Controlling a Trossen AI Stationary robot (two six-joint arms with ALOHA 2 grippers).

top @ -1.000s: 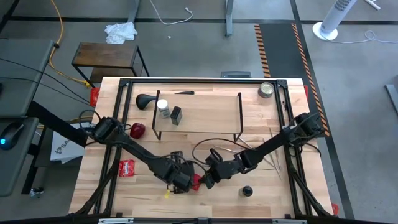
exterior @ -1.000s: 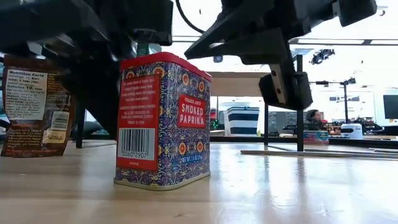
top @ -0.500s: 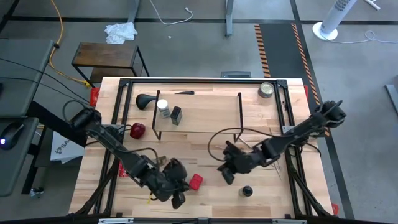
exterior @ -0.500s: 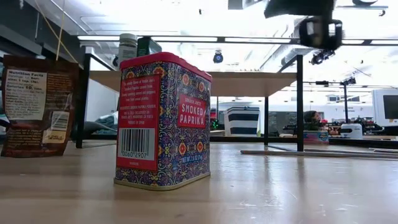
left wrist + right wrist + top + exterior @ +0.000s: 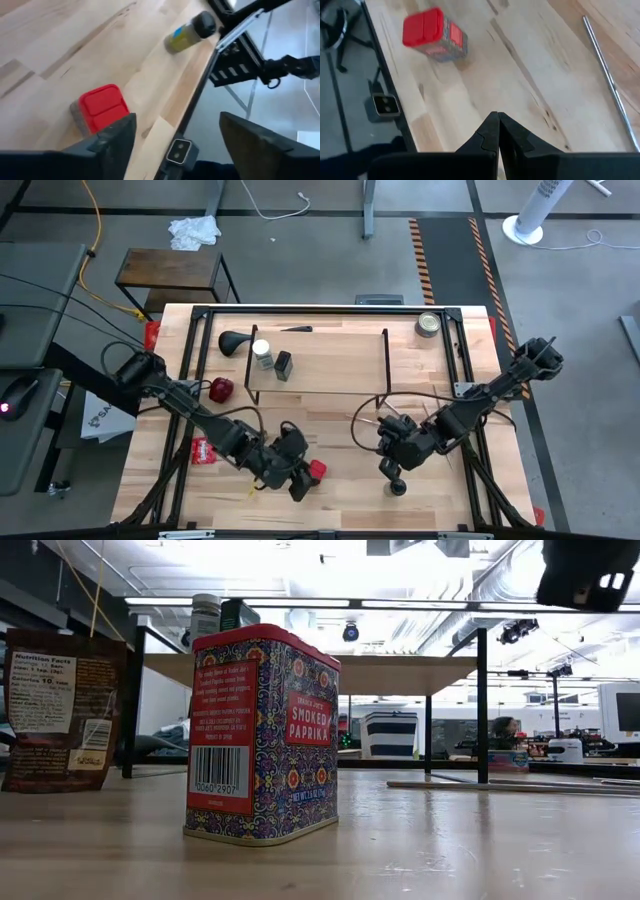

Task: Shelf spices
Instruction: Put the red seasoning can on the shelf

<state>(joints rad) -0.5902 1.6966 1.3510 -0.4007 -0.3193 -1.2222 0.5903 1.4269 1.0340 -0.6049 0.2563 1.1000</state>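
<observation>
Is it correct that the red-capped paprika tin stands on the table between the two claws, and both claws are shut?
Not quite. The right claw is shut, but the left claw is open, as the left wrist view shows. The paprika tin does stand on the table between them.

I count one shelf (image 5: 330,375) well ahead of my jaws, holding two jars: one white-capped (image 5: 262,352), one dark (image 5: 284,364). One red-lidded tin (image 5: 316,471) sits just beside my left gripper (image 5: 298,488), one black-capped jar (image 5: 397,486) near my right gripper (image 5: 386,468), and far off there is one silver tin (image 5: 429,324)
</observation>
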